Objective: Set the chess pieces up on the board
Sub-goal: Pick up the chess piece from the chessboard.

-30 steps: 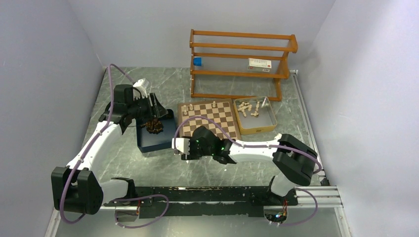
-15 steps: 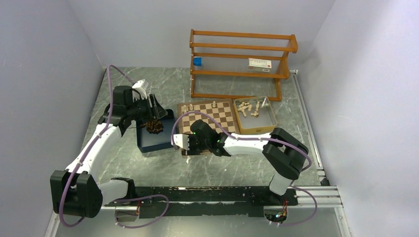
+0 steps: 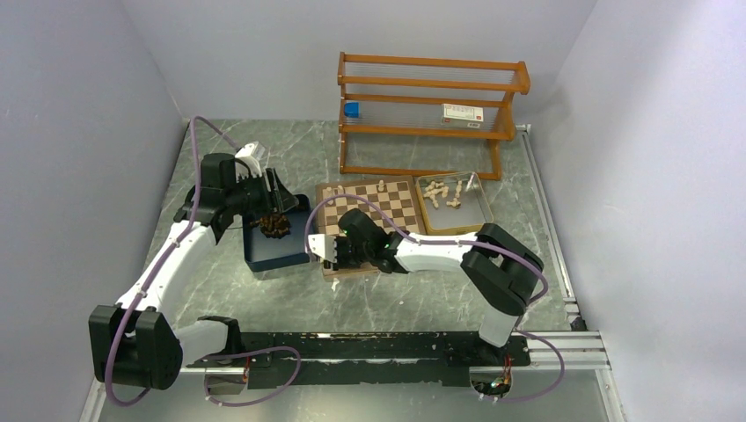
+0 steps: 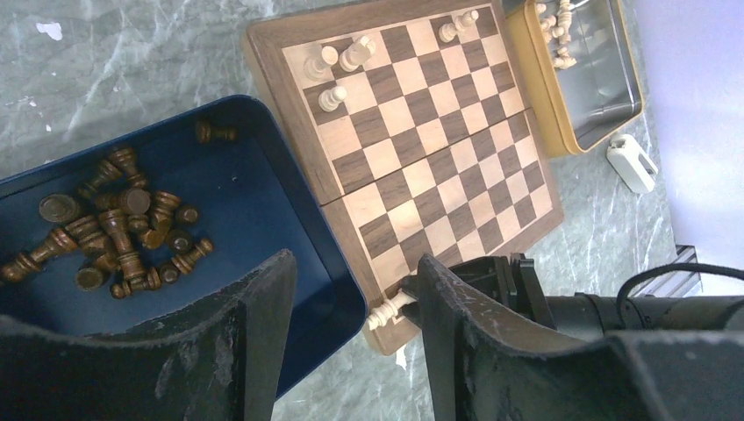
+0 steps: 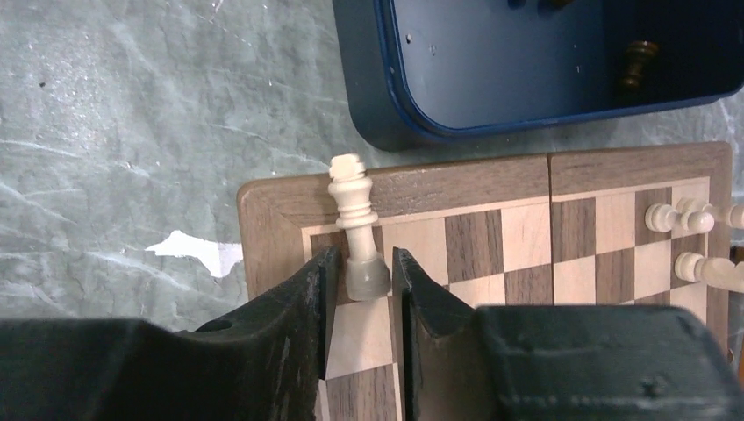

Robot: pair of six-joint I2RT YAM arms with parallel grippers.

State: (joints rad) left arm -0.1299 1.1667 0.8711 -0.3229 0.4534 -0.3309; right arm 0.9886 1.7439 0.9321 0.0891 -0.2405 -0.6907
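Right tool [image 5: 360, 281] closing around cream piece's base, tilted over board [image 5: 263, 228] corner. Left tool [image 4: 351, 272] spread, empty.

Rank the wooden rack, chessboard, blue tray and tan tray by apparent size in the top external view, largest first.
1. Wooden rack
2. Chessboard
3. Blue tray and tan tray: about alike, so unranked.

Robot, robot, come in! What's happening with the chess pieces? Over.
Right gripper closing on cream piece, at near corner of board. Left gripper open over dark pieces in blue tray. Nothing blocking that corner.
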